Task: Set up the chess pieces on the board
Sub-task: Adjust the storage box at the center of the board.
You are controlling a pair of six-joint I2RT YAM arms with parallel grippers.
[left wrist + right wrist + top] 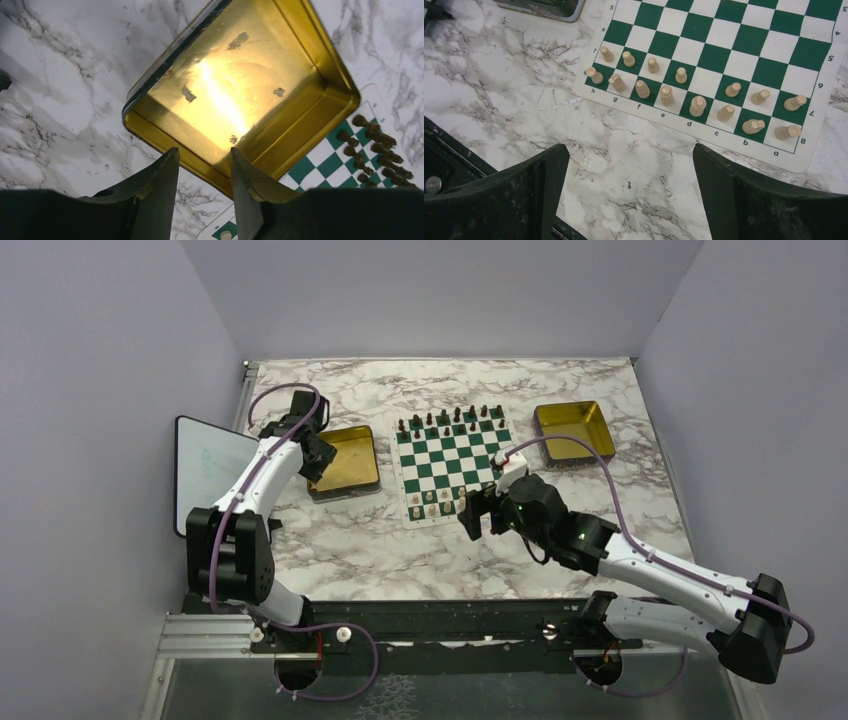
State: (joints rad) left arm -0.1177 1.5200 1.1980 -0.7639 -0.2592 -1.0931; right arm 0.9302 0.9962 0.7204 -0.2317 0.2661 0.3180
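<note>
The green and white board (pixel 450 455) lies mid-table. Cream chess pieces (pixel 435 503) stand in its two near rows, and dark pieces (pixel 450 421) in the far rows. In the right wrist view the cream pieces (pixel 666 95) fill the near rows of the board (pixel 719 35), with one square of the second row bare. My right gripper (pixel 629 155) is open wide and empty over the marble just in front of the board (pixel 478 515). My left gripper (pixel 202 165) is open and empty above the near edge of the left gold tray (pixel 235 75).
The left gold tray (pixel 352 450) looks empty. A second gold tray (pixel 573 428) sits right of the board. A whiteboard stands at the left table edge. The dark pieces (pixel 375 145) and a board corner (pixel 330 162) show in the left wrist view.
</note>
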